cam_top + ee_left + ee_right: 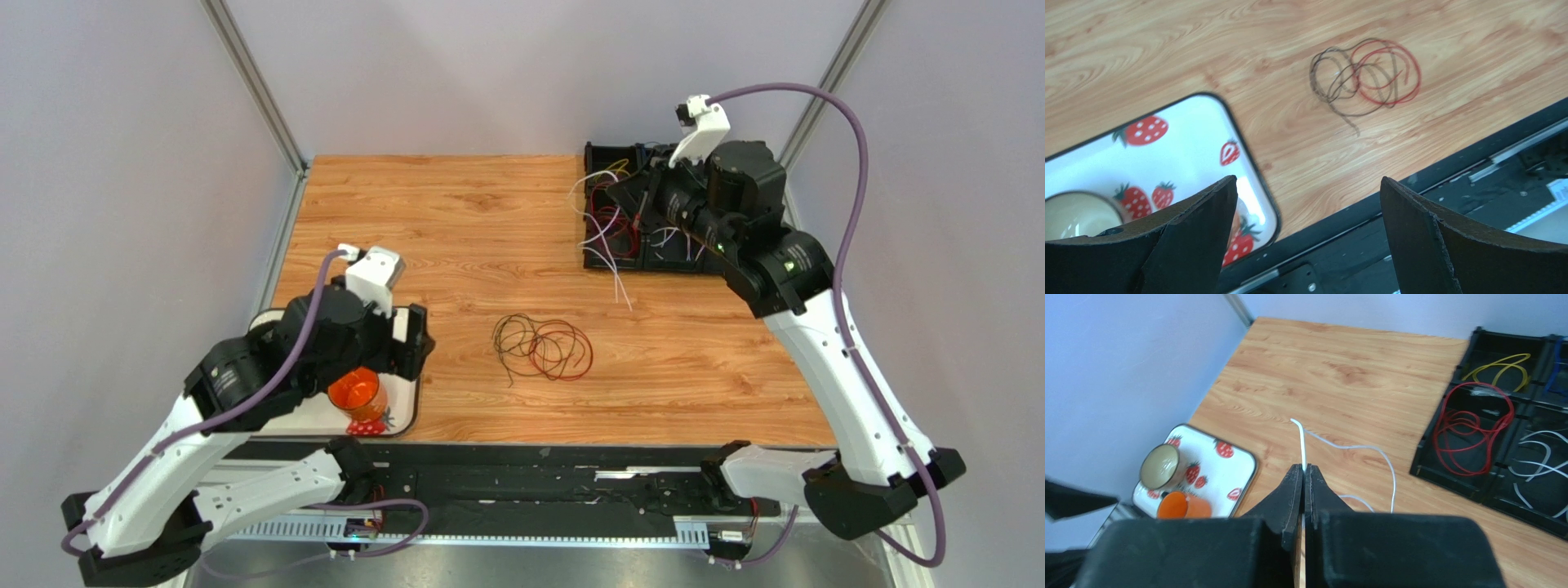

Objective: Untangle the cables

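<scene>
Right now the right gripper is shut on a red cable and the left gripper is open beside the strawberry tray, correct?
Not quite. The right gripper is shut on a white cable, not a red one; the right wrist view shows it. The left gripper is open beside the strawberry tray, as you said.

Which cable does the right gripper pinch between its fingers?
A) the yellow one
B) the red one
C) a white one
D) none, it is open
C: in the right wrist view the right gripper is shut on a thin white cable, while the red cable and the yellow cable lie in the black tray.
</scene>
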Available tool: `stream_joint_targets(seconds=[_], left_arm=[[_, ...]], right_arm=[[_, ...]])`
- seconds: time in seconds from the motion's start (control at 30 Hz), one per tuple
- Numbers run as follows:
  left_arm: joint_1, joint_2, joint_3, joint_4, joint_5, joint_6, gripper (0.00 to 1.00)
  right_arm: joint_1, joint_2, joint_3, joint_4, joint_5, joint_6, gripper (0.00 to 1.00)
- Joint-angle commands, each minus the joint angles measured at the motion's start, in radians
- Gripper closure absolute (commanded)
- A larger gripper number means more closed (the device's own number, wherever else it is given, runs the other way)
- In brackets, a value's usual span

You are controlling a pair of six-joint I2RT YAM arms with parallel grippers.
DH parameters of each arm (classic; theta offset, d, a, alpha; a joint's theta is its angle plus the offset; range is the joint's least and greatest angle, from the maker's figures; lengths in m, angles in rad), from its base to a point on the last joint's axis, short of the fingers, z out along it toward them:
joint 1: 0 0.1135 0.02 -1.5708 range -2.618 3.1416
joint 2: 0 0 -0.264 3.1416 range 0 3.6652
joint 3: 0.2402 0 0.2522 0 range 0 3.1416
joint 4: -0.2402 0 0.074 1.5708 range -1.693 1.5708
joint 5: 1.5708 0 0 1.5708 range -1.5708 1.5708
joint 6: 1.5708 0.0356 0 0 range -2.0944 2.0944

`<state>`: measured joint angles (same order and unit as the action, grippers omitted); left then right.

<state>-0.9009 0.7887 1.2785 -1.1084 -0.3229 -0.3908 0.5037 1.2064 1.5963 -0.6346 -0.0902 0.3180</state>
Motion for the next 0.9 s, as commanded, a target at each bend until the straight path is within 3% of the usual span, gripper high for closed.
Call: stream_joint_targets(seconds=[0.0,0.47,0.63,0.87], left_arm=[[0.002,-0.123,-0.083,0.002,-0.082,0.024,0.07],[0.002,-0.413,-0.326,0.202,-0.182,0.078,0.07],[0.002,-0.398,-0.323,0.211,-0.234,0.075,0.07],[0.002,-0.348,-0.337,0.199,-0.199,0.087,0.09]], right_arm=[[-0.062,0.053,0.089,-0.028,0.079,-0.014,1.0],[-0.261,0.203,0.168,-0.008,0.121,0.01,1.0],[-0.309,0.24,0.165,0.004,0.132,0.02,1.0],[-0.366,0.306,0.149,0.059,0.132,0.01,1.0]])
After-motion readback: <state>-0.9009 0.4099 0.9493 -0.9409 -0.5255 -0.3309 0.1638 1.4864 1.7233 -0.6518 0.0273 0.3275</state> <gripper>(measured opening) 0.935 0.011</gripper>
